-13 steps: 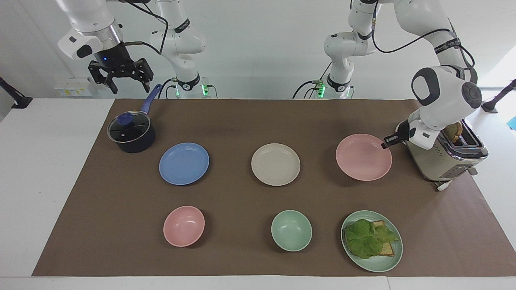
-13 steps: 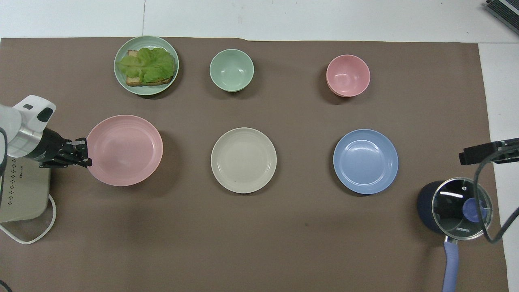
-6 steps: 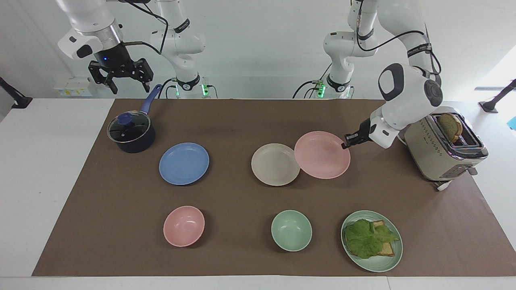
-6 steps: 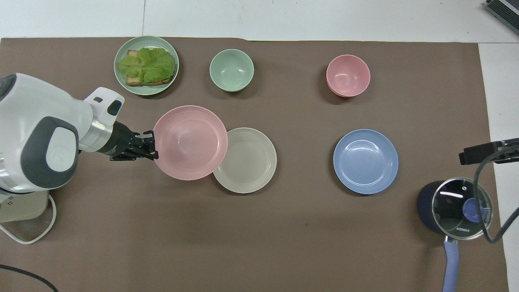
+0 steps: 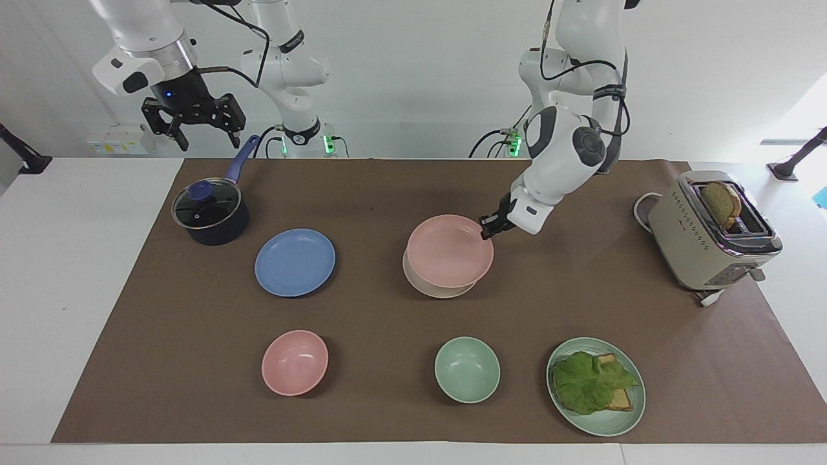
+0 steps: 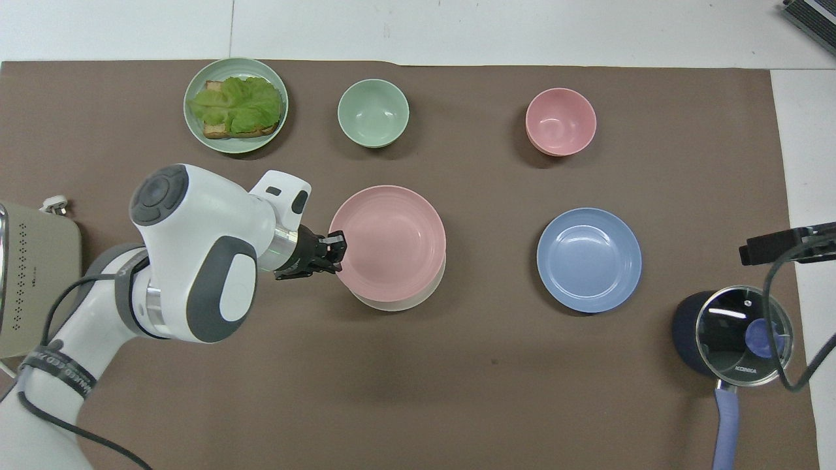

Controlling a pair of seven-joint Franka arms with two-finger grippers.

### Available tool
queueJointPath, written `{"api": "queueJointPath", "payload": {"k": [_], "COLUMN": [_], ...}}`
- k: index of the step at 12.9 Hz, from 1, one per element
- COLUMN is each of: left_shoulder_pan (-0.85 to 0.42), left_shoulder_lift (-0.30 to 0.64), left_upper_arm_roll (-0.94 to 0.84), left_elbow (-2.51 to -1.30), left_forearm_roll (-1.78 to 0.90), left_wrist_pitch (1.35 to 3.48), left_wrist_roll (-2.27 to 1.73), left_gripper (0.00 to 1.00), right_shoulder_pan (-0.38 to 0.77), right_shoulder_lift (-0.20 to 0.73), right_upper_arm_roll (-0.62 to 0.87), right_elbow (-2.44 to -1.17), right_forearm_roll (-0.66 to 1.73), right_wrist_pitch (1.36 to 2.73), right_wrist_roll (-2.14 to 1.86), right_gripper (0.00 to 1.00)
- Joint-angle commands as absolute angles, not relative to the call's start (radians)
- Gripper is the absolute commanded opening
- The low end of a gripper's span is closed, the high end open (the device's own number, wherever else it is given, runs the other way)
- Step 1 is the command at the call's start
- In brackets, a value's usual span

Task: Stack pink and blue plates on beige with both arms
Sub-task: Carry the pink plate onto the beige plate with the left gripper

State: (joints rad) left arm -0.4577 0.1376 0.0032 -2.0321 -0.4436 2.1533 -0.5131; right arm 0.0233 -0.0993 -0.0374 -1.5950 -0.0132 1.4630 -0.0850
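Note:
My left gripper [image 5: 486,230] is shut on the rim of the pink plate [image 5: 450,250], on the side toward the left arm's end. It holds that plate [image 6: 388,243] just above the beige plate [image 5: 439,290], covering most of it. Only a crescent of the beige plate [image 6: 400,304] shows. The blue plate [image 5: 295,262] lies flat on the brown mat beside them, toward the right arm's end, also seen as the blue plate [image 6: 589,259] from overhead. My right gripper [image 5: 194,126] hangs open high over the table edge by the pot, holding nothing.
A dark pot with a glass lid [image 5: 210,216] stands near the blue plate, closer to the robots. A toaster [image 5: 714,236] holding bread sits at the left arm's end. Farther out are a pink bowl [image 5: 294,361], a green bowl [image 5: 467,369] and a green plate [image 5: 607,426] with lettuce on toast.
My left arm has carried the pink plate from beside the toaster across the mat until it sits over the beige plate. The right arm has stayed where it was.

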Motion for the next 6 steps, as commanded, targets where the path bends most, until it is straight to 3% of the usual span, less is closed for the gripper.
{"api": "queueJointPath", "payload": {"k": [1, 5, 6], "left_shoulder_pan": [-0.492, -0.503, -0.505], "left_shoulder_lift": [0.137, 0.156, 0.156], "left_upper_arm_roll": [0.023, 0.025, 0.025], "left_elbow": [-2.106, -2.132, -2.129], "left_forearm_roll": [-0.471, -0.471, -0.471], "left_wrist_pitch": [2.256, 2.281, 2.281], "left_wrist_roll": [-0.52, -0.517, -0.511], "left_gripper": [0.0, 0.0, 0.44], "right_shoulder_pan": [0.015, 0.015, 0.015], "right_shoulder_lift": [-0.101, -0.101, -0.101], "right_upper_arm_roll": [-0.038, -0.038, -0.038], "right_elbow": [-1.592, -1.591, -1.592], "right_forearm_roll": [0.009, 0.009, 0.009], "right_wrist_pitch": [1.459, 1.459, 1.459], "right_wrist_roll": [-0.094, -0.094, -0.094], "right_gripper": [1.0, 1.0, 1.0]}}
